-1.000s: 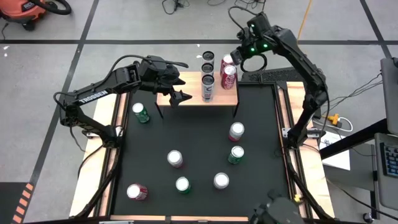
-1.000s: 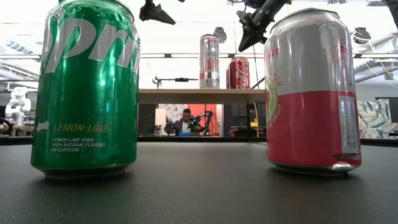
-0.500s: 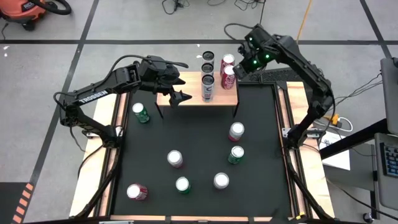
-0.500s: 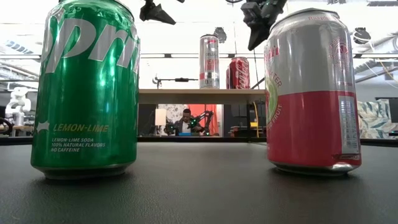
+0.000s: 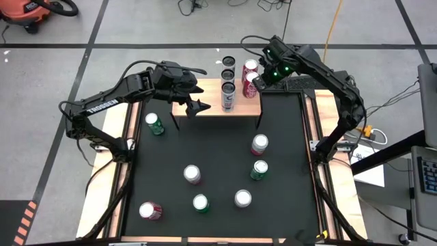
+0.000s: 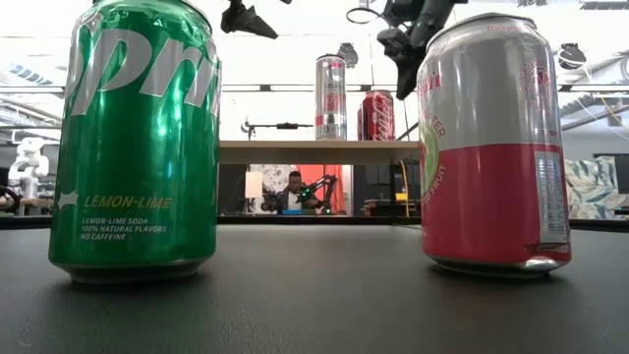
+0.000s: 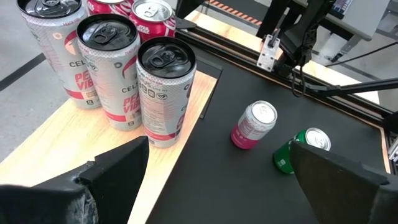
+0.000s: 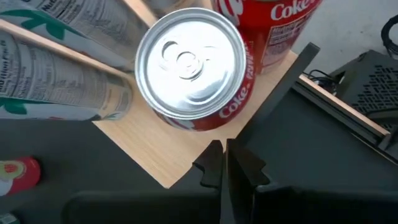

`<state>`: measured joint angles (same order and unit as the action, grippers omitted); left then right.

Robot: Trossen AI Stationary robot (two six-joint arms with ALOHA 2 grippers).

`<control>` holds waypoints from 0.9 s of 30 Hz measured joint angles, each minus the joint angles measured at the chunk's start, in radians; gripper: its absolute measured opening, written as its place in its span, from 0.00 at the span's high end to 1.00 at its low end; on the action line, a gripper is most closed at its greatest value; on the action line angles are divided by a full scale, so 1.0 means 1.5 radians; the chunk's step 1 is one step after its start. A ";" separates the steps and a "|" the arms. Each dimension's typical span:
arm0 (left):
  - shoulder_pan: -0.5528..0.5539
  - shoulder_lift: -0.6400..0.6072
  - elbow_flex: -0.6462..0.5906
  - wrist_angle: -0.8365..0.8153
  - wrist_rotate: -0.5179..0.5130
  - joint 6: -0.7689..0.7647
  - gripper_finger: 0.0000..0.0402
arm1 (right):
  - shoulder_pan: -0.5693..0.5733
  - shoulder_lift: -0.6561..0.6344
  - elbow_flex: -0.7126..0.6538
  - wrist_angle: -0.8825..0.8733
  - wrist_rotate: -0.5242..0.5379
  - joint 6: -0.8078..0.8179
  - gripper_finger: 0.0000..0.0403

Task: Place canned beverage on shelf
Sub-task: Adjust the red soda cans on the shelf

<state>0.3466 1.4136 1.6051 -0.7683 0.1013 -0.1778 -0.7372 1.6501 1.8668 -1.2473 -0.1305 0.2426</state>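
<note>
The shelf (image 5: 205, 92), a low wood-topped stand, stands at the table's far edge. On its right half stand three tall silver cans (image 7: 165, 90) and two red Coke cans (image 5: 250, 76). My right gripper (image 8: 225, 163) is shut and points steeply down just over the shelf's right near corner, close beside the nearer Coke can (image 8: 193, 68); wood shows between its tips and the can. In the low view, my right gripper (image 6: 403, 69) hangs by the Coke can (image 6: 378, 113). My left gripper (image 5: 198, 106) hovers open above the shelf's left half, holding nothing.
Several cans stand loose on the black table: a green one (image 5: 154, 124) at the left, a pink one (image 5: 259, 144) and a green one (image 5: 259, 169) at the right, others toward the near edge. A Sprite can (image 6: 138, 138) and a pink can (image 6: 491, 147) fill the low view.
My right gripper has come down and toward the table's near edge, from beyond the shelf to just beside the nearer Coke can, tipping more steeply downward and rolling a little. It has stayed shut. The cans have not moved.
</note>
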 joint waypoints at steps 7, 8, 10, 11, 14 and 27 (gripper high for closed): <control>0.000 0.000 0.000 0.000 0.004 0.000 0.04 | 0.001 0.000 0.000 0.012 -0.002 -0.001 1.00; 0.000 0.000 0.000 0.000 0.004 0.000 0.04 | 0.001 0.000 0.000 0.016 -0.002 -0.001 1.00; 0.000 0.000 0.000 0.000 0.005 0.000 0.04 | 0.004 0.000 0.000 0.018 -0.002 0.000 1.00; 0.000 0.000 0.000 0.000 0.005 0.000 0.04 | 0.005 0.000 0.000 0.019 -0.002 0.000 1.00; 0.000 0.000 0.000 0.000 0.007 0.000 0.04 | 0.011 0.000 0.000 0.021 -0.003 0.000 1.00; 0.000 0.000 0.000 0.000 0.007 0.001 0.04 | 0.009 0.000 0.000 -0.002 -0.003 0.006 1.00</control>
<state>0.3466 1.4136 1.6051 -0.7689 0.1123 -0.1768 -0.7232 1.6497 1.8668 -1.2504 -0.1352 0.2514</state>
